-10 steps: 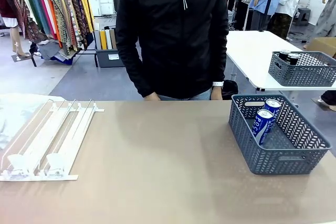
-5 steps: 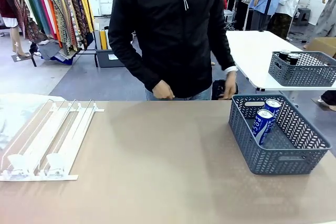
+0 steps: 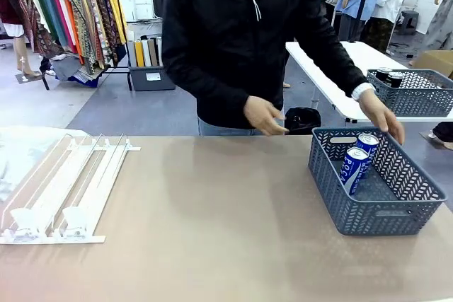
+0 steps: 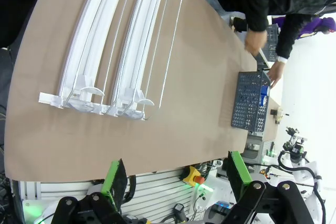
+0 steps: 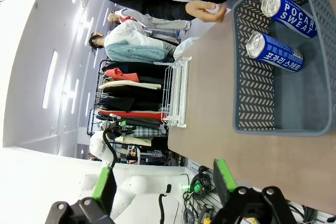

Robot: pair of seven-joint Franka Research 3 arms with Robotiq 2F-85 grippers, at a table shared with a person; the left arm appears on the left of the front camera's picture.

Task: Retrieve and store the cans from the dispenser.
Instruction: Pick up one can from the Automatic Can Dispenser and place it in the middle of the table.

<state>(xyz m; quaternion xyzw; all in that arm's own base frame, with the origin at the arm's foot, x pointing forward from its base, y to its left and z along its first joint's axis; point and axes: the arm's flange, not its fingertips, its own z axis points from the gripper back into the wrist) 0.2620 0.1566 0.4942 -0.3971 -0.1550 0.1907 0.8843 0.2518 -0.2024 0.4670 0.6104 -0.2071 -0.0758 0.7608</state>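
Two blue POCARI SWEAT cans [image 3: 357, 157] [image 5: 280, 30] stand side by side in a grey lattice basket [image 3: 396, 210] [image 5: 252, 103] at the table's right. The white-and-clear dispenser [image 3: 64, 185] [image 4: 118, 56] lies at the table's left with bare lanes. A person leans over the far edge, one hand [image 3: 382, 118] at the basket's far rim, the other hand [image 3: 263, 114] over the table. My left gripper [image 4: 176, 174] hangs open high above the table's near edge. My right gripper [image 5: 163, 184] is open too, well off the basket, with nothing between its green pads.
A second grey basket [image 3: 410, 93] holding dark cans [image 3: 389, 76] sits on a white table behind, at the right. A crumpled clear plastic sheet [image 3: 18, 150] lies left of the dispenser. The tan table's [image 3: 212, 224] middle is bare. Clothes racks stand far back.
The person has stepped to the right and leaned in, stretching one hand out to the basket's far rim. The cans, the basket and the dispenser have not moved.
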